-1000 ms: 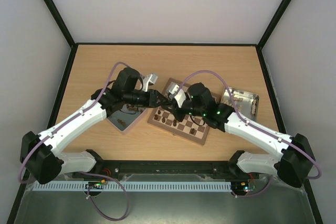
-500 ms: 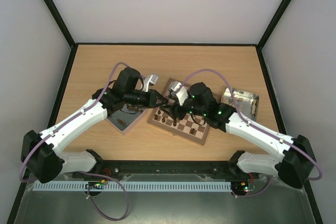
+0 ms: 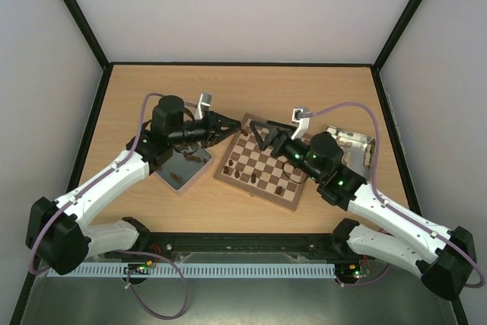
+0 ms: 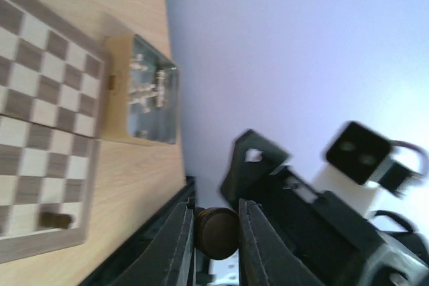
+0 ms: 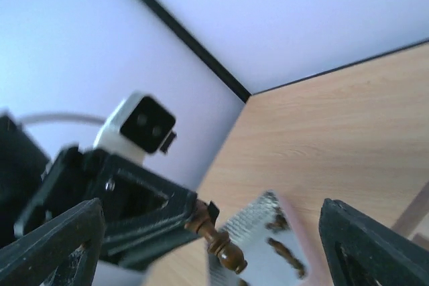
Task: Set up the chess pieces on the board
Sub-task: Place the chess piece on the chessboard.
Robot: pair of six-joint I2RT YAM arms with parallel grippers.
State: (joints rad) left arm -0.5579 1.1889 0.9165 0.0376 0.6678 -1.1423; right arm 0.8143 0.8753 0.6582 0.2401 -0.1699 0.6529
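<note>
Left gripper [image 3: 234,121] clamps a piece [image 4: 216,234], seen end-on in its wrist view, lengthwise from the right wrist; right gripper [image 3: 264,133] gapes wide.

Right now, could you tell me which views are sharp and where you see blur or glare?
Top external: sharp, evenly lit, a glint on the metal tray. Left wrist: the board is fairly crisp, the right arm behind smeared. Right wrist: soft in the background and at the rear of the left arm, but the chess piece in the left gripper is fairly sharp.

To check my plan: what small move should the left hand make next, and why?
Probably move over the board toward a free square: the left hand is shut on a dark chess piece beside the board, and the right hand stands open.
</note>
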